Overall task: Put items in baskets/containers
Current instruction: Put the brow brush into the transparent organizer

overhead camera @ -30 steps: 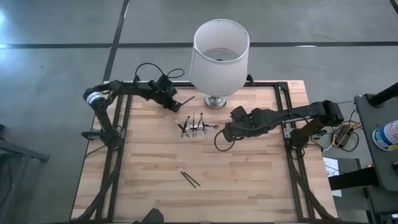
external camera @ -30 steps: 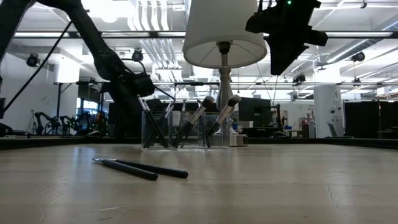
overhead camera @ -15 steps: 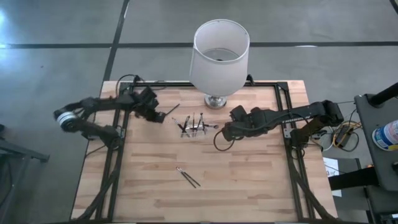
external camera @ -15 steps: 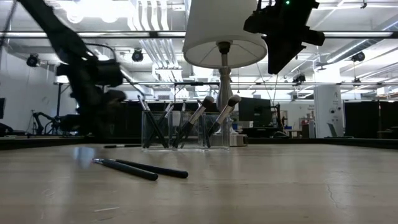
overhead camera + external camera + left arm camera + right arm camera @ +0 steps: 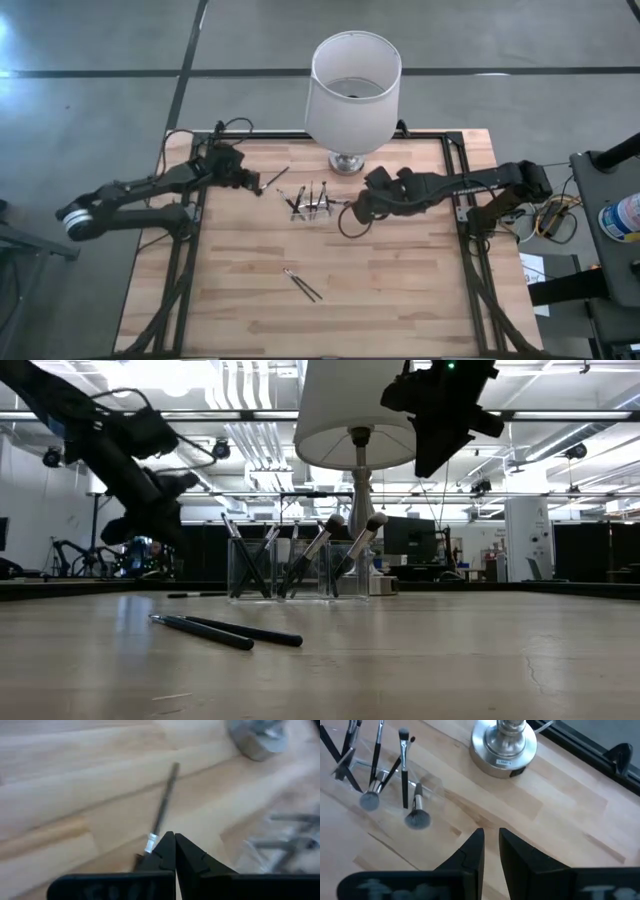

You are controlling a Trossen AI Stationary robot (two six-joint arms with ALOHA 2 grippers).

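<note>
Left tool [image 5: 175,851], fingers together, lies beside a loose brush [image 5: 162,812]; clear holder [image 5: 309,205] keeps several brushes upright.

The bench [image 5: 400,270] is made of pale wooden planks with a smooth, matt finish. The holder [image 5: 385,775] is of clear, glossy plastic, and the brushes [image 5: 404,765] in it are seen with thin dark matt handles and soft bristle heads. The lamp base [image 5: 504,742] is of polished metal, and the lampshade [image 5: 352,90] looks white and matt.
</note>
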